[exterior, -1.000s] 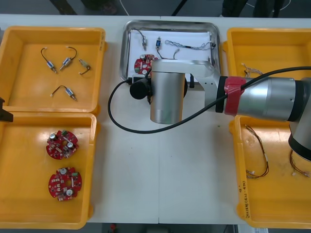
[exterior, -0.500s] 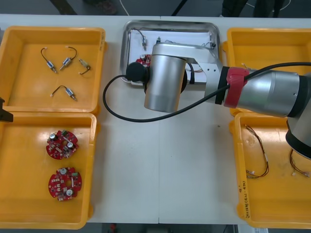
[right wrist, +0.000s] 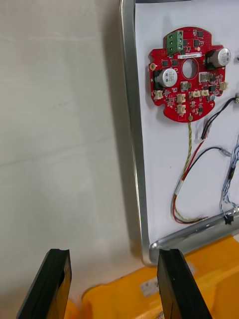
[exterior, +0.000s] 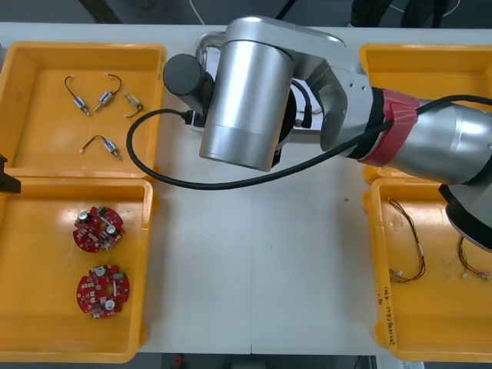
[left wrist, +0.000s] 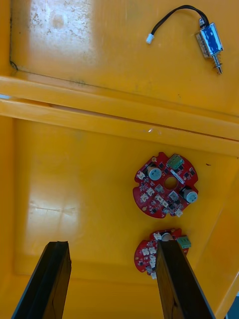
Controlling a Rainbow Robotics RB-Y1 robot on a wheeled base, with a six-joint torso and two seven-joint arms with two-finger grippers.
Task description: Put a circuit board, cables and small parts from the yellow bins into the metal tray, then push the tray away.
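The right gripper [right wrist: 113, 254] is released, its fingers apart with nothing between them, over the table near a corner of the tray [right wrist: 130, 124]; its arm [exterior: 254, 92] covers most of the tray at the upper middle of the front frame. Inside the white-lined tray lie a board [right wrist: 188, 75], a red and yellow cable [right wrist: 185, 164] reaching its edge, a black cable [right wrist: 215, 117] and a blue and white cable [right wrist: 230, 184]. The left gripper [left wrist: 112, 244] is likewise released and empty, hanging over the lower left bin [exterior: 46, 231], where two boards [exterior: 98, 227] lie apart; small parts [exterior: 100, 98] sit in the upper left bin [exterior: 31, 77], thin cables [exterior: 419, 250] in the lower right bin [exterior: 438, 323]
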